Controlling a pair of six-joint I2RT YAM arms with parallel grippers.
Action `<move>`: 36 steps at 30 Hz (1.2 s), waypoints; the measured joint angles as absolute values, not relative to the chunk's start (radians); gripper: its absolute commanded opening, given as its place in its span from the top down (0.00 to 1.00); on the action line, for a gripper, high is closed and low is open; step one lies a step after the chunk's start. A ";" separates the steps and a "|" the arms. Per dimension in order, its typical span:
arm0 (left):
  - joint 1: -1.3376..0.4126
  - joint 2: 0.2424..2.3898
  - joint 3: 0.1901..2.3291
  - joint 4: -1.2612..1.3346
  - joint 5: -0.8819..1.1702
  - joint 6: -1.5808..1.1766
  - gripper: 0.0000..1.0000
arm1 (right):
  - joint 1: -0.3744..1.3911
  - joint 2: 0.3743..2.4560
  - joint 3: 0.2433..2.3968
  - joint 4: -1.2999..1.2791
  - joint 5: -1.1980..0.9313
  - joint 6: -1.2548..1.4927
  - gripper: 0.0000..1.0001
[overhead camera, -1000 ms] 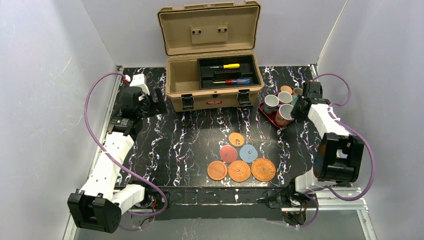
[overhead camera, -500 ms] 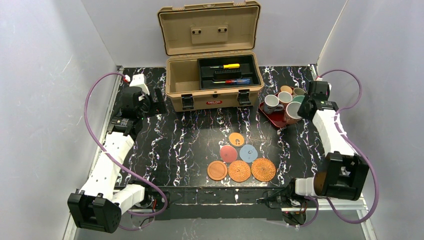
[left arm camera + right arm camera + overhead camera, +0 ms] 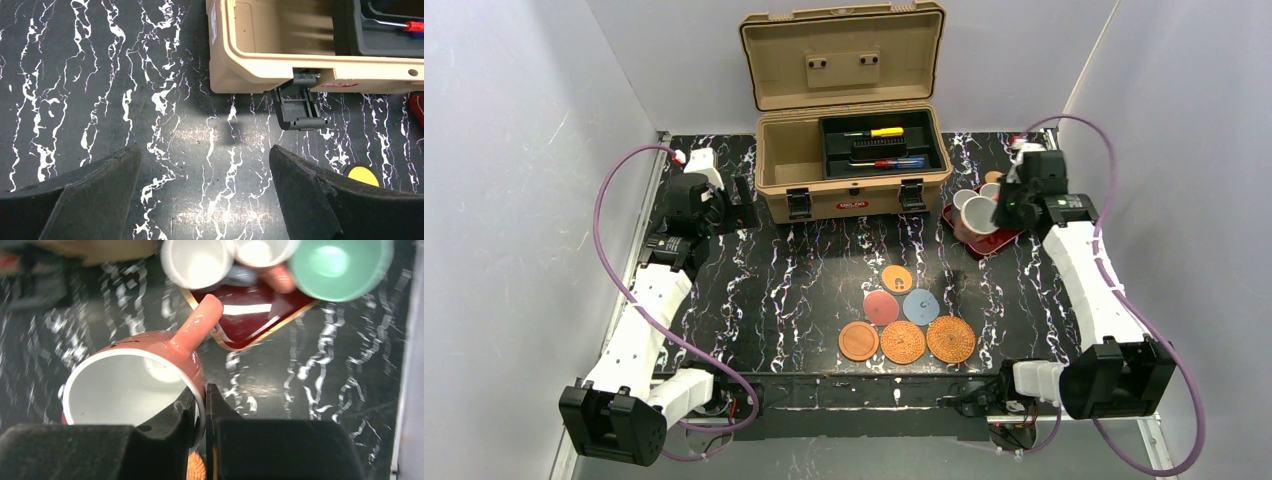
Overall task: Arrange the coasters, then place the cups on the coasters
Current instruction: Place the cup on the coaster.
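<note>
As seen from above, a reddish mug [image 3: 980, 216] was held mouth-up by the right gripper [image 3: 996, 212] by the red tray [image 3: 996, 244], far right, well apart from the coasters [image 3: 902, 342] near centre. Through the left wrist, the left gripper [image 3: 205, 155] was shown spread wide by the toolbox [image 3: 260, 70]. Only at the right wrist was the mug's rim seen pinched between the fingers [image 3: 165, 432], its handle pointed away toward the tray.

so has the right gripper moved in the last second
Yes. The right gripper, shut on a reddish mug, has shifted left, closer to the toolbox.
</note>
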State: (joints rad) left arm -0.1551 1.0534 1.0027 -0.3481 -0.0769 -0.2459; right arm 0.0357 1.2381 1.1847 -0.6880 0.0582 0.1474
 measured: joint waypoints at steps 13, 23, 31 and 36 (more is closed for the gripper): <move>-0.162 1.056 1.003 -0.348 -0.059 -0.245 0.02 | 0.411 1.238 1.135 -0.753 -0.107 -0.014 0.99; -0.166 1.056 1.003 -0.347 -0.052 -0.245 0.02 | 0.512 1.259 1.067 -0.662 -0.166 -0.119 0.99; -0.166 1.056 1.003 -0.344 -0.048 -0.243 0.02 | 0.512 1.380 1.066 -0.600 -0.207 -0.230 0.99; -0.168 1.056 1.001 -0.344 -0.044 -0.243 0.02 | 0.512 1.438 1.078 -0.601 -0.217 -0.286 0.99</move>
